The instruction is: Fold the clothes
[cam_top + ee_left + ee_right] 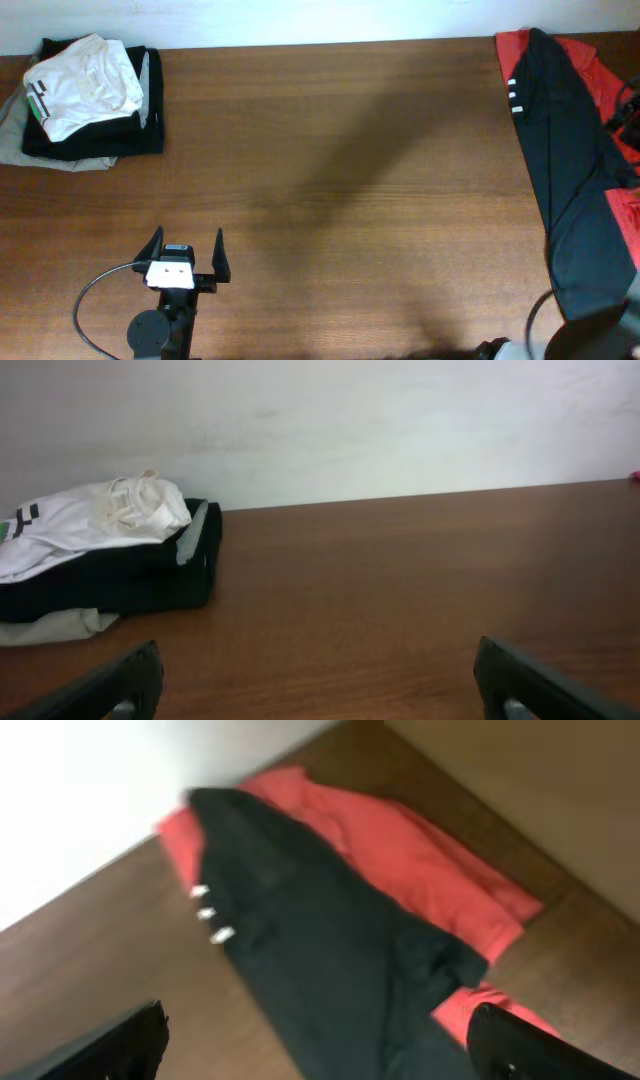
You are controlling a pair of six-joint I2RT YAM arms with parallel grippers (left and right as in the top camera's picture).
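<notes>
Table (350, 180) right side carries the black T-shirt (570, 180), bunched in a long strip over a red T-shirt (625, 215). Right gripper (315, 1020), jaws spread and empty, hangs over the strip's near part; the long axis runs ahead of it toward the wall, white marks (208, 912) near the far end. Left gripper (187, 240), also spread, is well apart sideways, so the right arm is nearer. Collar or hem end: cannot tell.

Black T-shirt (575, 170), unfolded, rumpled, far right side
</notes>
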